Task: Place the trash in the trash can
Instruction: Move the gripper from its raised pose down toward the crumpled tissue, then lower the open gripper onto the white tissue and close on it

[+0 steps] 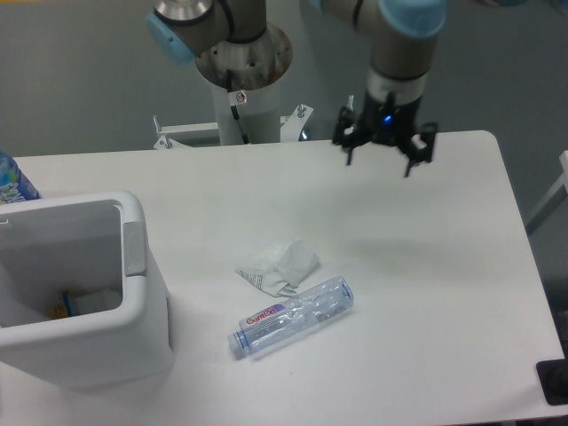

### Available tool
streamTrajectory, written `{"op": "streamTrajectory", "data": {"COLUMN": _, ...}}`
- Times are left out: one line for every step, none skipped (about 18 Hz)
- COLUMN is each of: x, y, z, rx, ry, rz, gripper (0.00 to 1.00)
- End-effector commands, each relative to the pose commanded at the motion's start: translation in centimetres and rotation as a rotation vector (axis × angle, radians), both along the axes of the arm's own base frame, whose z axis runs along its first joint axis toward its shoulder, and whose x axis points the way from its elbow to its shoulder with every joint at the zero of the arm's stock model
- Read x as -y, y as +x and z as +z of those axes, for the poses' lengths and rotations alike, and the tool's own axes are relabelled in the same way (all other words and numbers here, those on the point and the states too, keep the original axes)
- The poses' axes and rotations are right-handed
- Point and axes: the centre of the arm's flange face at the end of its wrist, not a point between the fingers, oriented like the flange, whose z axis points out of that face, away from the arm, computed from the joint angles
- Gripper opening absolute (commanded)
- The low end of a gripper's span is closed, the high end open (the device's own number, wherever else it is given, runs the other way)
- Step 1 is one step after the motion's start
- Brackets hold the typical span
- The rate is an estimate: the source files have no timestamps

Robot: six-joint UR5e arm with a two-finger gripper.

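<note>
A crumpled white paper wrapper (280,266) lies near the middle of the table. Just in front of it rests a crushed clear plastic bottle (294,316) with a pink-purple label, lying on its side. The boxy white trash can (133,266) stands at the front left, its grey inside showing a few items at the bottom. My gripper (382,160) hangs open above the far right part of the table, well behind and to the right of the trash, with nothing between its fingers.
A blue-patterned bottle (12,182) peeks out behind the trash can at the left edge. The arm's base column (241,84) stands behind the table's far edge. A dark object (554,382) sits at the front right corner.
</note>
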Motion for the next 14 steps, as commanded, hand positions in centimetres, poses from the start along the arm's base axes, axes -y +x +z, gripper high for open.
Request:
{"op": "streamTrajectory", "data": {"x": -0.7, "y": 0.5, "z": -1.1, "rx": 0.018, "ry": -0.009, "rz": -0.012, "gripper": 1.00}}
{"op": "streamTrajectory", "data": {"x": -1.3, "y": 0.8, "z": -1.8, "rx": 0.035, "ry": -0.007, "rz": -0.008, "gripper": 1.00}}
{"op": "streamTrajectory", "data": {"x": -1.9, "y": 1.1, "z": -2.8, "rx": 0.054, "ry": -0.007, "rz": -0.006, "gripper": 1.00}}
{"op": "streamTrajectory", "data": {"x": -2.9, "y": 1.5, "z": -4.0, "rx": 0.070, "ry": -0.012, "rz": -0.017, "gripper": 1.00}}
{"op": "streamTrajectory", "data": {"x": -3.7, "y": 2.0, "z": -4.6, "rx": 0.073, "ry": -0.015, "rz": -0.027, "gripper": 1.00}}
{"op": "streamTrajectory", "data": {"x": -4.3, "y": 2.6, "z": -5.3, "rx": 0.078, "ry": -0.020, "rz": -0.031, "gripper": 1.00}}
{"op": "streamTrajectory", "data": {"x": -4.8, "y": 2.9, "z": -5.9, "rx": 0.081, "ry": -0.023, "rz": -0.034, "gripper": 1.00}}
{"op": "streamTrajectory", "data": {"x": -5.2, "y": 3.3, "z": -6.8, "rx": 0.090, "ry": -0.030, "rz": -0.042, "gripper": 1.00}}
{"op": "streamTrajectory", "data": {"x": -5.8, "y": 3.8, "z": -7.4, "rx": 0.091, "ry": -0.032, "rz": -0.054, "gripper": 1.00}}
{"op": "streamTrajectory", "data": {"x": -6.3, "y": 4.1, "z": -7.7, "rx": 0.082, "ry": -0.027, "rz": -0.056, "gripper": 1.00}}
{"op": "streamTrajectory", "data": {"x": -6.6, "y": 3.8, "z": -7.9, "rx": 0.065, "ry": -0.015, "rz": -0.050, "gripper": 1.00}}
{"op": "streamTrajectory", "data": {"x": -6.9, "y": 3.6, "z": -8.2, "rx": 0.052, "ry": -0.005, "rz": -0.046, "gripper": 1.00}}
{"op": "streamTrajectory", "data": {"x": -7.4, "y": 4.0, "z": -8.5, "rx": 0.048, "ry": -0.003, "rz": -0.055, "gripper": 1.00}}
{"op": "streamTrajectory", "data": {"x": -7.7, "y": 4.4, "z": -8.7, "rx": 0.049, "ry": -0.005, "rz": -0.067, "gripper": 1.00}}
